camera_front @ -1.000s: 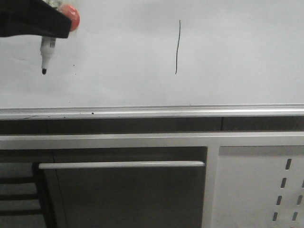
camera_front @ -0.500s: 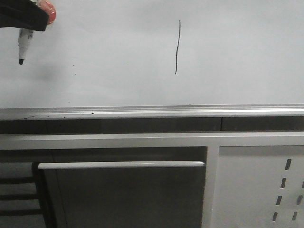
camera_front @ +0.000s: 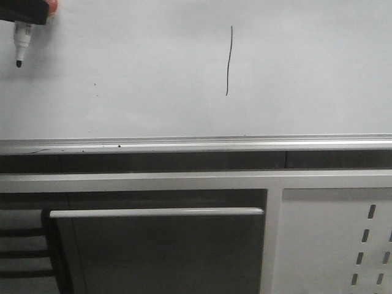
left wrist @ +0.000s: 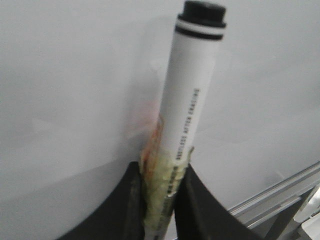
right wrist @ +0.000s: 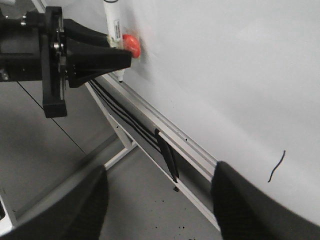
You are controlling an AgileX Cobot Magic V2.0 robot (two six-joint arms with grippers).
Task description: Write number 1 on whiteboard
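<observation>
Nearest you, your right gripper shows only as two dark fingers spread wide with nothing between them, hanging low off the whiteboard by its silvery bottom rail. Leave it parked there; it has no part in the stroke.

Your left gripper is clenched on the marker, the barrel wedged between the fingers with yellowish padding and a red knob beside it. In the front view the marker hangs tip-down at the whiteboard's top left corner. Whether the tip is clear of the surface cannot be told from these views, though no ink shows beside it.

The number 1 reads as finished: a thin, slightly curved vertical line in the upper middle of the whiteboard, well apart from the left gripper and to its right. So the step in hand, as I judge it, is getting clear. Keep the grip firm, draw the tip straight off the surface, and avoid sweeping back towards the middle, since a brush there would smear or add a stray mark.
</observation>
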